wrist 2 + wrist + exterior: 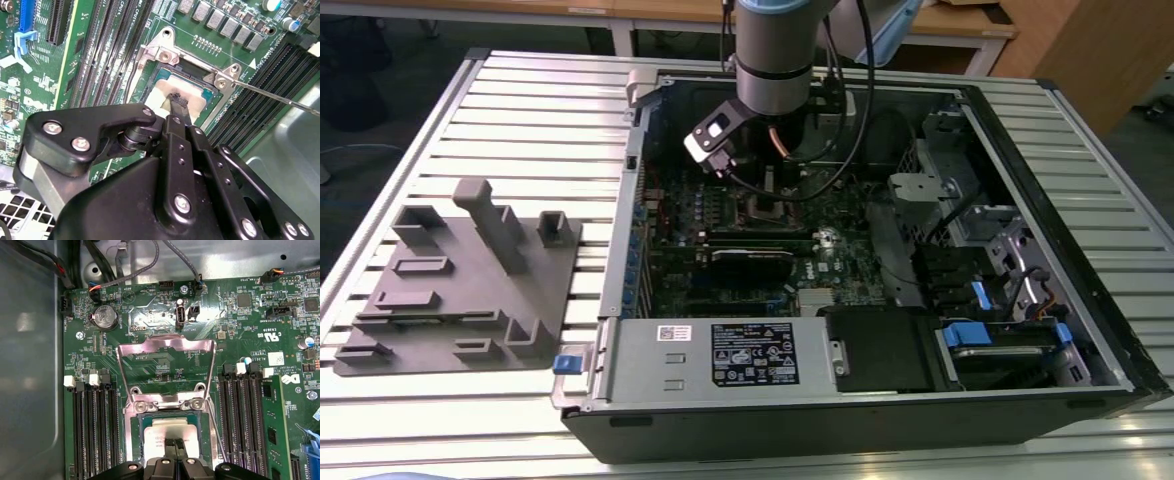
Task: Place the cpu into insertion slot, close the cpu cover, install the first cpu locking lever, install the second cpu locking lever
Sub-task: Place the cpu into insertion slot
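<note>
Directly beneath the fingers [171, 443] lies the cpu [162, 432], flat in the insertion slot [767, 207], which sits at about ten o'clock from the middle of the open case [854, 430] in the exterior view. The fingers are narrow, tips almost together, touching the chip's dull silver top rather than spanning its edges. The cpu cover [165, 344], a thin silvery frame, lies swung open beyond its hinge, away from the fingers.

- Slatted metal table [520, 110].
- Open computer case [854, 425] lies on it, towards the exterior view's right.
- Grey fixture [454, 290] lies just beside the case.
</note>
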